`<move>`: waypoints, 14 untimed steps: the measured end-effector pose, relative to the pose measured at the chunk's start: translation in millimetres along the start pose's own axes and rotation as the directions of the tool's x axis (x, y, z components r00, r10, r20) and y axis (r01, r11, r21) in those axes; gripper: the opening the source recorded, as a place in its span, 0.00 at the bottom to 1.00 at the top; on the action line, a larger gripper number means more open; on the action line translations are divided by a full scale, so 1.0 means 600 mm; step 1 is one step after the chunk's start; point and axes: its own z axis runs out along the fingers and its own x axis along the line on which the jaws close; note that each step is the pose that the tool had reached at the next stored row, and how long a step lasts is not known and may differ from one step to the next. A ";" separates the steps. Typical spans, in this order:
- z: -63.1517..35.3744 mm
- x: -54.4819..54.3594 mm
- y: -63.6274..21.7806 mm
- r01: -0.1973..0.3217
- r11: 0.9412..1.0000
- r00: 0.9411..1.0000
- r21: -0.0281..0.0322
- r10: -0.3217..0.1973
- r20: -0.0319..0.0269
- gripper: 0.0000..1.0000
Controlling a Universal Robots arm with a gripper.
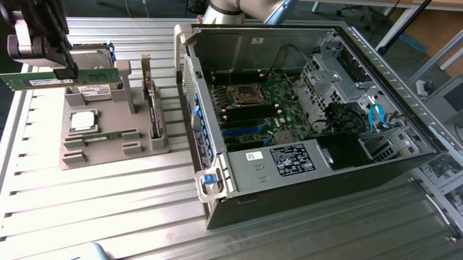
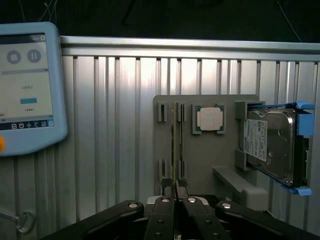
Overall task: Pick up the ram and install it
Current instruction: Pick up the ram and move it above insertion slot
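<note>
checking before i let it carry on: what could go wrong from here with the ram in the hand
1. The hand holds the thin ram in the air above the tray; it might tilt or slip in transit.
2. The case wall stands between it and the motherboard slots; a low path could clip it.
3. Those slots are narrow, beside the processor socket; a skewed stick may jam.

**What the counter carried**

We saw a ribbed metal counter (image 1: 108, 195). On it lay a grey parts holder (image 1: 116, 116), an open computer case (image 1: 289, 200) on its side just beside that, and a blue-rimmed touchscreen pendant (image 2: 27, 85).
</note>
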 end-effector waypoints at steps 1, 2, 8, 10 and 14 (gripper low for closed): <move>0.000 0.000 -0.002 0.000 1.000 1.000 -0.001 0.000 0.000 0.12; 0.000 0.000 -0.005 0.000 1.000 1.000 -0.003 0.000 0.000 0.12; 0.000 0.000 -0.020 0.000 1.000 1.000 -0.009 0.000 0.000 0.12; 0.000 0.000 -0.024 -0.001 1.000 1.000 -0.010 0.001 0.000 0.12; 0.001 0.000 -0.033 -0.001 1.000 1.000 -0.013 0.001 0.000 0.12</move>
